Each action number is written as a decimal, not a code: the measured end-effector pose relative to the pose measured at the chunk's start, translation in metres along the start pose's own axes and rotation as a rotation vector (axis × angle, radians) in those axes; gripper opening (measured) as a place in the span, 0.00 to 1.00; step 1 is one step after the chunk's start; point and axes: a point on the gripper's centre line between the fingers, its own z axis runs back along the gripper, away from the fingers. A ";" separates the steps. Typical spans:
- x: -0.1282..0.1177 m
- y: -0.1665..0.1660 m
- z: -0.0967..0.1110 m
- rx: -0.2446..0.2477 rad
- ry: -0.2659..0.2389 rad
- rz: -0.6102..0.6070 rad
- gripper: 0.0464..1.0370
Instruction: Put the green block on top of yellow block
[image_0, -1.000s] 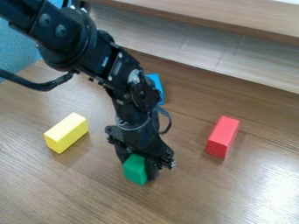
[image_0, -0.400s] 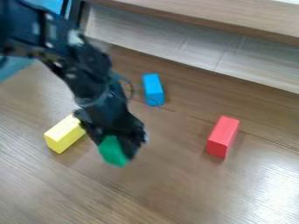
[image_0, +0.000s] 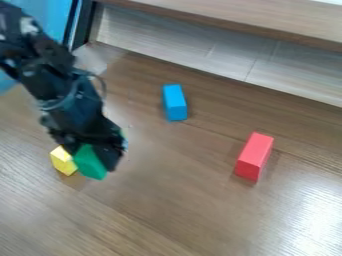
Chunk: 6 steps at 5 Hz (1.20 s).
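My gripper (image_0: 97, 159) hangs at the left of the camera view, tilted, shut on the green block (image_0: 89, 162). The green block is held in front of and just right of the yellow block (image_0: 63, 161), which lies on the table and is partly hidden behind the gripper and the green block. Whether the two blocks touch I cannot tell.
A blue block (image_0: 175, 102) lies on the wooden table (image_0: 180, 200) at upper centre, and a red block (image_0: 254, 156) lies to the right. Along the back runs a pale panel (image_0: 200, 45) with a wooden ledge above it.
The gripper has moved left and somewhat up in the view with the green block, from the table's middle to the yellow block. The blue block has come fully into sight.
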 end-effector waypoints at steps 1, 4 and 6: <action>0.002 0.021 0.008 0.015 -0.002 0.045 0.56; 0.017 0.039 0.017 0.011 -0.025 0.080 0.56; 0.018 0.046 0.010 0.029 -0.010 0.081 0.56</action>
